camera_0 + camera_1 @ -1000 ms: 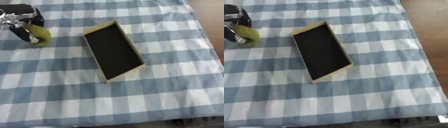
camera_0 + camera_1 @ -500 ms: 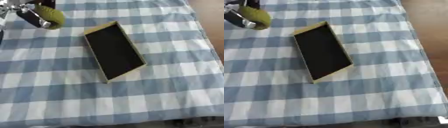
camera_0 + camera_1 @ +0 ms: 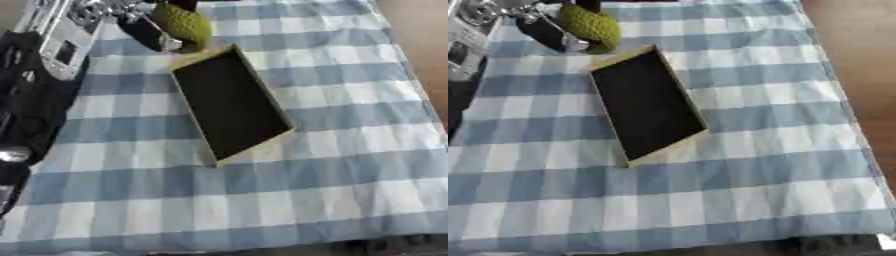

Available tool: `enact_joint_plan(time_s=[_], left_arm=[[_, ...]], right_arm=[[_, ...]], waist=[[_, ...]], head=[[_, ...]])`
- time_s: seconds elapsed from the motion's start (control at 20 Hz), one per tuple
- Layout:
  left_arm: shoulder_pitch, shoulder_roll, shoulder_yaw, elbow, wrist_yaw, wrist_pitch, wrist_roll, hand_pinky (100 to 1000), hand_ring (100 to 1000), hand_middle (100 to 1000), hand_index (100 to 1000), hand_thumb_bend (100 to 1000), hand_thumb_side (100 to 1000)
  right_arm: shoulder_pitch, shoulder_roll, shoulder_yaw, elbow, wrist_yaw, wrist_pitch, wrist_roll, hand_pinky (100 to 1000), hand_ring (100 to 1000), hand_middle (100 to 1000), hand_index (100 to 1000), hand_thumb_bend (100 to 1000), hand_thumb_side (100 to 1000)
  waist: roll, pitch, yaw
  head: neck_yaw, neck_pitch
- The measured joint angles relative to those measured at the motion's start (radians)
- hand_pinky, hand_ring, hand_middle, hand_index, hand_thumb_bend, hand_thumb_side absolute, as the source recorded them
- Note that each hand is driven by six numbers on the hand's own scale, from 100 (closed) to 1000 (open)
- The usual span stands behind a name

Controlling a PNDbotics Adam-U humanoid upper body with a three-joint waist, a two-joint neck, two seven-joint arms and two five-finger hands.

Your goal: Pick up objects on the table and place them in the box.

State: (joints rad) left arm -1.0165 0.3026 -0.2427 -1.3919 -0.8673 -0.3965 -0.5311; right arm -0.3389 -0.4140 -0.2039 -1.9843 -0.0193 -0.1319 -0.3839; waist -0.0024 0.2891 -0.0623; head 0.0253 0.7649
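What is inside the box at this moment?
The box shows only its dark bottom; nothing lies inside it. The green object, held in the left hand, is above the far end of the box.

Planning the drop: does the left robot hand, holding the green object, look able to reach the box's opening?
Probably yes. The left robot hand holds the green object just beyond the box's far end; its dark interior looks empty, nothing between.
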Motion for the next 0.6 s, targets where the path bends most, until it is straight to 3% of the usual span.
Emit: enact_joint_plan(time_s=[0.35, 0.6], left_arm=[[0.015, -0.069, -0.033, 0.027, 0.018, -0.016, -0.008, 422, 469, 420, 486, 269, 100], [0.04, -0.089, -0.049, 0.068, 0.02, -0.025, -0.024, 475, 506, 464, 537, 322, 100]], right_arm=[[-0.003, 0.0, -0.003, 0.0, 0.0, -0.001, -0.002, 785, 648, 609, 665, 100, 595], [-0.004, 0.0, -0.006, 0.0, 0.0, 0.0, -0.004, 784, 648, 608, 665, 100, 594]], waist=[[0.001, 0.0, -0.001], [0.001, 0.0, -0.001]], head=[[0.0, 0.0], [0.0, 0.0]])
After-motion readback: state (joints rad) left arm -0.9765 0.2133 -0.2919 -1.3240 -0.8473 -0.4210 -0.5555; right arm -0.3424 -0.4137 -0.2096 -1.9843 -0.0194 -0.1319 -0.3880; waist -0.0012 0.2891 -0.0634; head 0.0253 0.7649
